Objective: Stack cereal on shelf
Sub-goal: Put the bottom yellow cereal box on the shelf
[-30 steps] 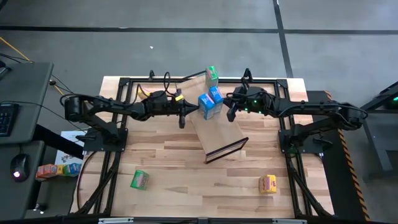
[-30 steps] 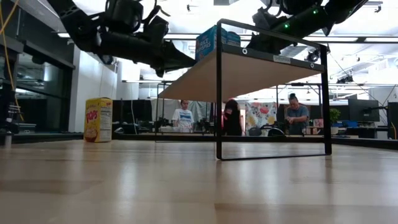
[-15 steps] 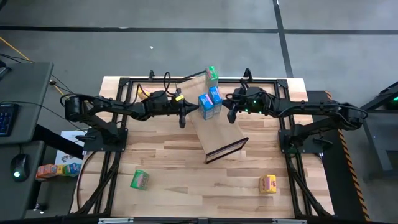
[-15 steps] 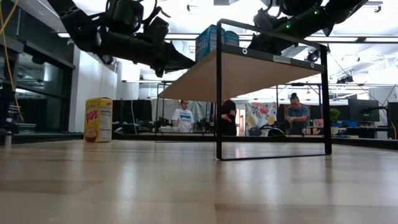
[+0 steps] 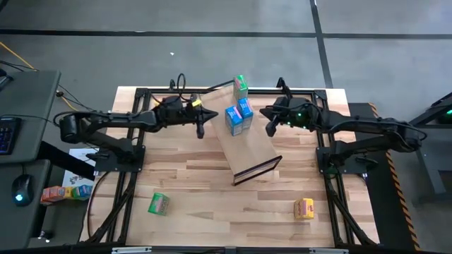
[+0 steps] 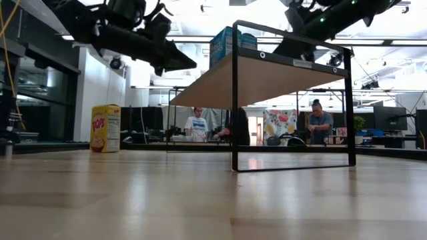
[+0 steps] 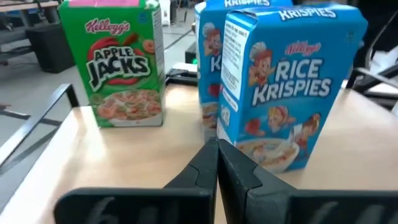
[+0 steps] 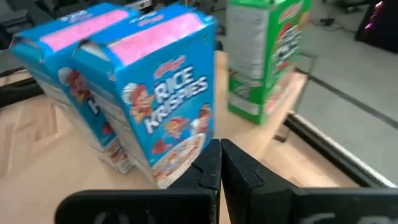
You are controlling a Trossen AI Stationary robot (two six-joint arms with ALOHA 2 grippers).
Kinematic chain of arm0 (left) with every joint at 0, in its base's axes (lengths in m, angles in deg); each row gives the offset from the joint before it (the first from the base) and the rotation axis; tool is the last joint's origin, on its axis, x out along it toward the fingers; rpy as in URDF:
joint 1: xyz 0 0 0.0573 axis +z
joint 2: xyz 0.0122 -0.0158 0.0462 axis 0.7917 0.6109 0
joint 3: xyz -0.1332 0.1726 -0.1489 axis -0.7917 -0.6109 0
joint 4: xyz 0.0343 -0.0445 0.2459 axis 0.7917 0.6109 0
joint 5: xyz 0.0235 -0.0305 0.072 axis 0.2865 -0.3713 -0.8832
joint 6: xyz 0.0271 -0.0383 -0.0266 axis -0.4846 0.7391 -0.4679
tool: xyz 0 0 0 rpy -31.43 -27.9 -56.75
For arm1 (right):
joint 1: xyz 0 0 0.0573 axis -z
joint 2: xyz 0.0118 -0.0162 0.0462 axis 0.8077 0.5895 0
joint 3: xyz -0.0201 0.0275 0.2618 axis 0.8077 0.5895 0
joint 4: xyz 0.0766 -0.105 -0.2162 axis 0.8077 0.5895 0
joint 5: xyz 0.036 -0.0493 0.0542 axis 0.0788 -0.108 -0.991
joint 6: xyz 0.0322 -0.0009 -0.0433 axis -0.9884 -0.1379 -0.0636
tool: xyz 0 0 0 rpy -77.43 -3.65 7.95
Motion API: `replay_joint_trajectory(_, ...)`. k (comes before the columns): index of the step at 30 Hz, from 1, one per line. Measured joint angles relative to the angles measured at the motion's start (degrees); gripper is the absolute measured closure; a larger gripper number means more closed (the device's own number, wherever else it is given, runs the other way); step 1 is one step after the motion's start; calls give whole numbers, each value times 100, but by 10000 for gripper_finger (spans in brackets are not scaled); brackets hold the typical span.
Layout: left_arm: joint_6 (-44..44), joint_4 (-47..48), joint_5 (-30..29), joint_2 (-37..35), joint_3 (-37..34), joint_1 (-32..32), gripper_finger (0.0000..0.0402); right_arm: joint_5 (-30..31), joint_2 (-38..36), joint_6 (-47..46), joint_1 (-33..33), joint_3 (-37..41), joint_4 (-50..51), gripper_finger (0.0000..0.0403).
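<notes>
The shelf [image 5: 251,147] is a tilted light-wood board with a dark frame [image 5: 258,170] at its near end. Two blue boxes [image 5: 234,121] [image 5: 245,108] stand upright side by side on its far half, and a green box [image 5: 241,85] stands at its far end. My left gripper [image 5: 200,130] is shut and hovers left of the blue boxes. My right gripper [image 5: 270,130] is shut and hovers to their right. The left wrist view faces the nearer blue box [image 7: 283,87] and the green box [image 7: 124,62]. Another green box [image 5: 158,204] and a yellow box [image 5: 304,208] lie on the table.
The arms' black base frames [image 5: 134,152] [image 5: 332,152] stand at the table's left and right sides. In the low view a yellow box [image 6: 105,128] stands far off at the left, and people show in the room behind. Bare tabletop [image 5: 212,212] lies between the near boxes.
Both arms have drawn back from the blue boxes: the left gripper toward the table's left edge, the right gripper toward the right edge. The blue boxes and the green box stay where they stood on the shelf.
</notes>
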Motion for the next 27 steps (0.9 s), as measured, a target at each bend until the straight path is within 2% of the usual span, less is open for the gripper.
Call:
replay_joint_trajectory(4, -146, 91, 107, -329, -181, 54, 401, 72, -231, 43, 0, 0, 312, 403)
replay_joint_trajectory(9, 8, -866, 280, -1027, -963, 260, 401, 67, -520, -21, 0, 0, 1134, 403)
replay_joint_trajectory(12, 178, -1023, 263, -1532, -1271, 392, 401, 74, -652, -112, 0, 0, 1329, 403)
replay_joint_trajectory(17, 178, -867, 275, -2155, -1471, 445, 401, 143, -825, 426, 0, 9, 1285, 403)
replay_joint_trajectory(20, 13, -780, 275, -2443, -1669, 485, 401, 281, -1063, 591, 3, 274, 760, 403)
replay_joint_trajectory(27, 227, -815, 210, -3058, -2025, 824, 401, 332, -2165, 577, 4, 976, 474, 403)
